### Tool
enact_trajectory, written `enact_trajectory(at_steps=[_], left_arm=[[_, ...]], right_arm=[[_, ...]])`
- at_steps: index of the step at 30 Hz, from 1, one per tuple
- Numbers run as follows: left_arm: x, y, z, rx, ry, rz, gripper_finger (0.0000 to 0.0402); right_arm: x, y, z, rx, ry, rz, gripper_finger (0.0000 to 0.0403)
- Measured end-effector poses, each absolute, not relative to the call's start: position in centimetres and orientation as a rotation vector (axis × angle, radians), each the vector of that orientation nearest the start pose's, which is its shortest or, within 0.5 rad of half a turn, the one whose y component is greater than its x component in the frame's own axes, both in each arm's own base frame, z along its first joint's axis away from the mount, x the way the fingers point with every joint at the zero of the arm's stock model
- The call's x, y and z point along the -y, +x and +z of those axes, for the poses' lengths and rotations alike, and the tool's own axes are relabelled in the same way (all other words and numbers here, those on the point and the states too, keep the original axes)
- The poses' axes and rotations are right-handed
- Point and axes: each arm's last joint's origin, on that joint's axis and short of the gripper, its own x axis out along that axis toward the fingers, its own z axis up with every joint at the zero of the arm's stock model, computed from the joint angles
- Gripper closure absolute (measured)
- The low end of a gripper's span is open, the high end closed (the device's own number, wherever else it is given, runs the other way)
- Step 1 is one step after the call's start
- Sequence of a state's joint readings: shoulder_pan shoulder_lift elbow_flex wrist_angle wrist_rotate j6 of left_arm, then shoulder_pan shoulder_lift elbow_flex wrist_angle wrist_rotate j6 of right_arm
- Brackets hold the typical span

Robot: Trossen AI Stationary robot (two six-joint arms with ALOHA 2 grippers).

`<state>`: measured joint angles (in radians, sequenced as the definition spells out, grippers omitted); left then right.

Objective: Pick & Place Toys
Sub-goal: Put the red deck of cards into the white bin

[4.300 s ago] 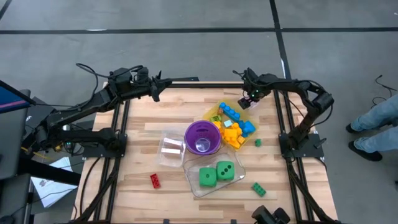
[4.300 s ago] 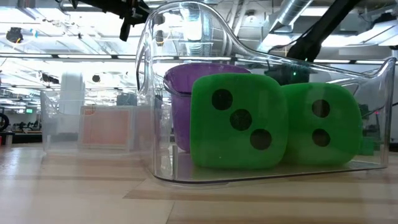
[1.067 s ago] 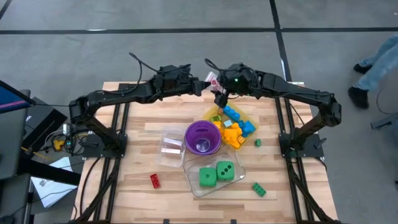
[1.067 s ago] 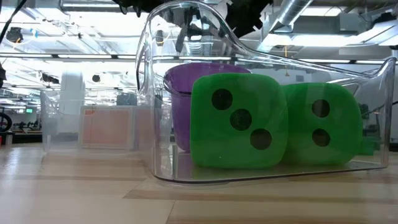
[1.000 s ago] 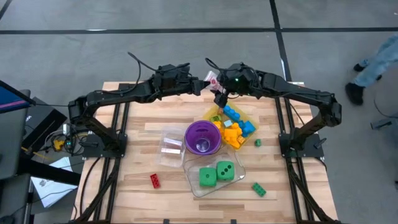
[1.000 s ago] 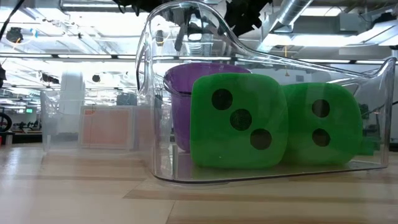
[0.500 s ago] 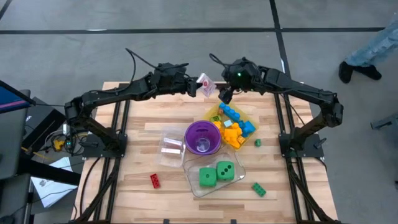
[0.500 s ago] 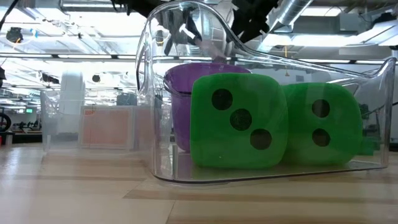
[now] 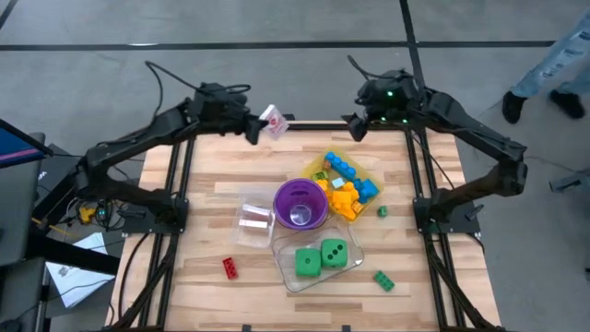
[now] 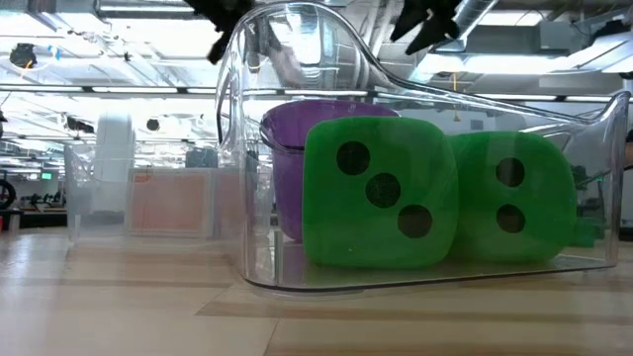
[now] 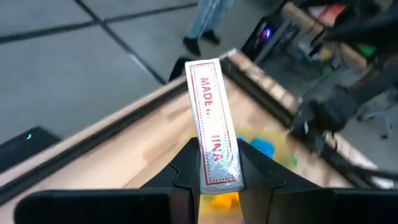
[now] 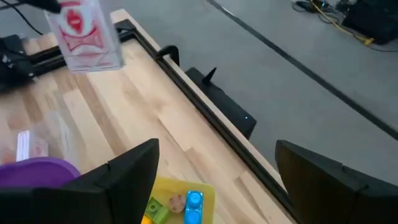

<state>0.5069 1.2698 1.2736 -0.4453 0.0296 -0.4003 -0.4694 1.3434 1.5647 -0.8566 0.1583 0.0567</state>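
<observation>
Two green dice (image 9: 320,257) sit in clear tub (image 9: 288,275); red brick (image 9: 230,267), green bricks (image 9: 383,280) loose on table (image 9: 203,194). Left gripper (image 9: 259,128) clamps small card box (image 9: 273,121); right gripper (image 9: 355,127) wide open, empty.

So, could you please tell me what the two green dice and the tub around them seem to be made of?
The green dice look like soft foam or matte plastic: dull surface, rounded corners, sunken black dots; which one is unclear. The tub looks like clear glossy plastic: the dice and purple cup show through it, and its rim catches highlights.
</observation>
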Motion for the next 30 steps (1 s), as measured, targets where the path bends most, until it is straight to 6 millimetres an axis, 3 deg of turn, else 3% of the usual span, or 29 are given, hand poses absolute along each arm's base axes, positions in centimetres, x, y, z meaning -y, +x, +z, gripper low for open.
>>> enact_trajectory(at_steps=[7,12,19,24,30], left_arm=[[-10.7,21.5,37.1,-0.540,-0.548,0.455,0.0339],[-8.3,21.9,37.2,-0.594,-0.548,0.304,0.0339],[-5.1,21.8,38.3,-0.839,-0.536,0.177,0.0339],[-3.1,22.4,39.5,-1.015,-0.523,0.112,0.0339],[-0.5,25.6,38.5,-1.313,-0.441,-0.029,0.0339]], right_arm=[[12.0,20.8,43.0,-0.574,0.164,-0.658,0.0091],[11.8,19.6,43.6,-0.546,0.169,-0.679,0.0091],[11.5,18.9,44.1,-0.520,0.177,-0.685,0.0091],[11.3,18.9,44.1,-0.517,0.189,-0.645,0.0091],[11.3,18.9,44.1,-0.520,0.192,-0.631,0.0091]])
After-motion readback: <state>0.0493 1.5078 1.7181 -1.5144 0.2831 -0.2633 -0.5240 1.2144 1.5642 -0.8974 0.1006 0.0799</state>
